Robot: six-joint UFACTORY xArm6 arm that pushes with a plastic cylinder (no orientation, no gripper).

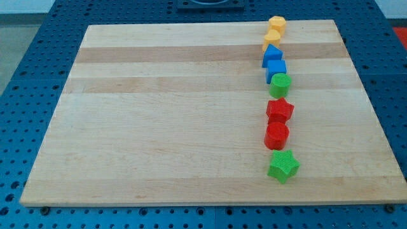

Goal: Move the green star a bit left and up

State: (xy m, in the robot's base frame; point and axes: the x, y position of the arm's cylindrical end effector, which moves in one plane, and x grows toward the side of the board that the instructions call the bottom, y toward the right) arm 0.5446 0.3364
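The green star [283, 166] lies on the wooden board [159, 114] near its bottom edge, at the lower end of a column of blocks on the view's right. Just above it are a red cylinder [276, 135] and a red star [280, 110]. Higher up come a green cylinder [280, 84], a blue cube [276, 69], a blue triangular block [271, 55], a yellow block [272, 40] of unclear shape and a yellow hexagonal block [276, 25]. My tip does not show in this view.
The board lies on a blue perforated table [25, 95]. A dark mount [210, 3] shows at the view's top edge.
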